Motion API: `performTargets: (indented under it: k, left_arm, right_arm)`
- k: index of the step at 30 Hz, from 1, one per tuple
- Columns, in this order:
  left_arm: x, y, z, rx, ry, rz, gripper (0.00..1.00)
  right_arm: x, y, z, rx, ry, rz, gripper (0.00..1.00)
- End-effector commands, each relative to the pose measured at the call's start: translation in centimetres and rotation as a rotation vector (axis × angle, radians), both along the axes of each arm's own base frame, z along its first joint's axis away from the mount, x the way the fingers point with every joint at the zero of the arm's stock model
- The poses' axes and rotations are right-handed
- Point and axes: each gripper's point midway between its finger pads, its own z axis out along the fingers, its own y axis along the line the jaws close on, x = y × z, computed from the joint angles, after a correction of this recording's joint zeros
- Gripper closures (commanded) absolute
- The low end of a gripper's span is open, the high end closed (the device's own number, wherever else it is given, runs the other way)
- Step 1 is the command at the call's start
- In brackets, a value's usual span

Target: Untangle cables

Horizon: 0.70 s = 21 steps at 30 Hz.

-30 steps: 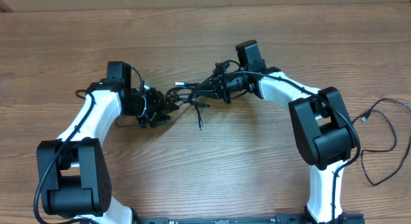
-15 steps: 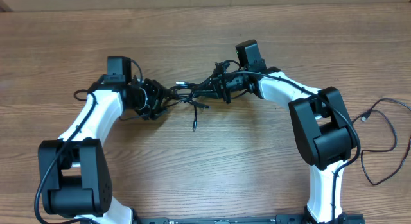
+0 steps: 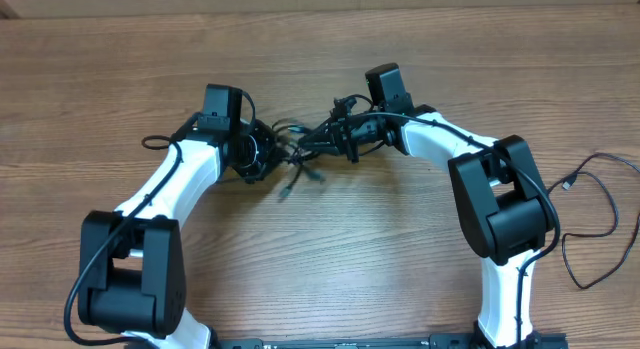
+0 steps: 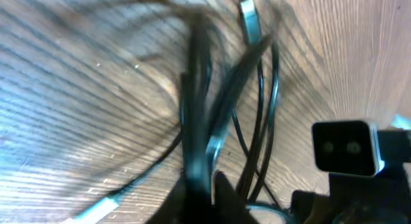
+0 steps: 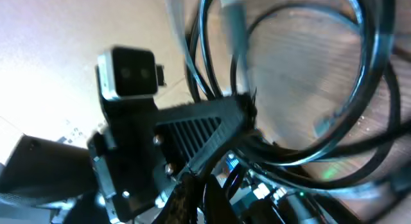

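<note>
Black cables (image 3: 303, 149) sit tangled at mid-bench (image 3: 320, 259), strung btwn two robot arms. The left hand (image 3: 268, 154) and right hand (image 3: 338, 139) are near each other, each clamped on the tangle.

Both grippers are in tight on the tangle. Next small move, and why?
Probably open the right gripper and ease it rightward, away from the left gripper. The cables bunch in the short gap between them, one plug end trailing loose; a little room should show which strands cross.
</note>
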Motion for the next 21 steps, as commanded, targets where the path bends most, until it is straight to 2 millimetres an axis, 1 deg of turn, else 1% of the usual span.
performTargets:
  k: [1, 3, 7, 9, 12, 15, 16, 17, 20, 21]
  left_arm:
    - [-0.1, 1.5, -1.9, 0.073, 0.009, -0.042, 0.96]
    - [-0.4, 1.8, -2.0, 0.093, 0.004, -0.071, 0.96]
    - [-0.4, 2.2, -2.2, 0.12, -0.002, -0.079, 0.96]
    - [-0.4, 2.7, -2.5, 0.147, 0.004, -0.069, 0.96]
    - [-0.6, 3.0, -2.7, 0.168, 0.015, -0.063, 0.96]
    - [-0.7, 3.0, -2.7, 0.167, 0.017, -0.064, 0.96]
    - [-0.7, 3.0, -2.7, 0.166, 0.017, -0.064, 0.96]
    - [-0.7, 2.9, -2.6, 0.163, 0.017, -0.064, 0.96]
    - [-0.8, 2.6, -2.5, 0.137, 0.025, -0.063, 0.96]
    - [-0.9, 2.2, -2.4, 0.113, 0.027, -0.069, 0.96]
  right_arm:
    - [-0.5, -0.6, 2.2, 0.098, -0.076, 0.066, 0.96]
    - [-0.9, -1.2, 3.1, 0.16, -0.107, 0.107, 0.96]
    - [-0.9, -2.4, 4.2, 0.243, -0.194, 0.145, 0.96]
    - [-0.9, -3.3, 4.8, 0.282, -0.191, 0.155, 0.96]
    - [-0.5, -4.0, 5.0, 0.29, -0.198, 0.144, 0.96]
    - [-0.9, -3.5, 5.0, 0.296, -0.219, 0.159, 0.96]
    - [-1.1, -3.3, 5.0, 0.297, -0.218, 0.165, 0.95]
    - [-1.3, -3.2, 4.9, 0.296, -0.212, 0.169, 0.89]
    - [-1.8, -2.6, 4.2, 0.28, -0.227, 0.174, 0.83]
    - [-2.1, -2.4, 3.3, 0.241, -0.216, 0.164, 0.81]
